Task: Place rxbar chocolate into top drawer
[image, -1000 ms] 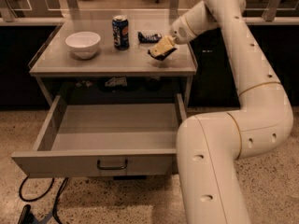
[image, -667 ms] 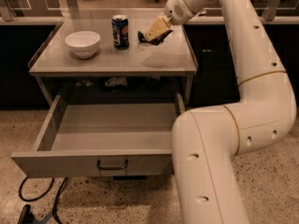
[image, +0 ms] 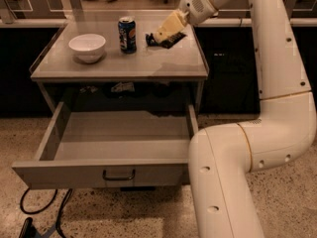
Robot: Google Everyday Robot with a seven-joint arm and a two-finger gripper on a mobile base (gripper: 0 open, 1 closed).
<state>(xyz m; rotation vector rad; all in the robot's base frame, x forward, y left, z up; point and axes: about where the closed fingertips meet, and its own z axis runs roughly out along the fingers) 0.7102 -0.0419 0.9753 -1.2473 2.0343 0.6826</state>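
Note:
My gripper hangs at the back right of the table top, right over a dark flat packet that hangs behind and to the right of the soda can. I cannot tell whether this dark packet is the rxbar chocolate or another snack packet, and no lettering shows. The gripper holds it above the table. The top drawer stands pulled out below the table. Its grey inside holds nothing, and its black handle faces the front.
A white bowl stands at the table's left and a blue soda can at the back middle. My arm's large white links stand to the right of the drawer. Black cables lie on the floor at the front left.
The gripper has moved from the table's right middle up and back with the dark packet, and is still moving. The drawer, bowl and can have not moved.

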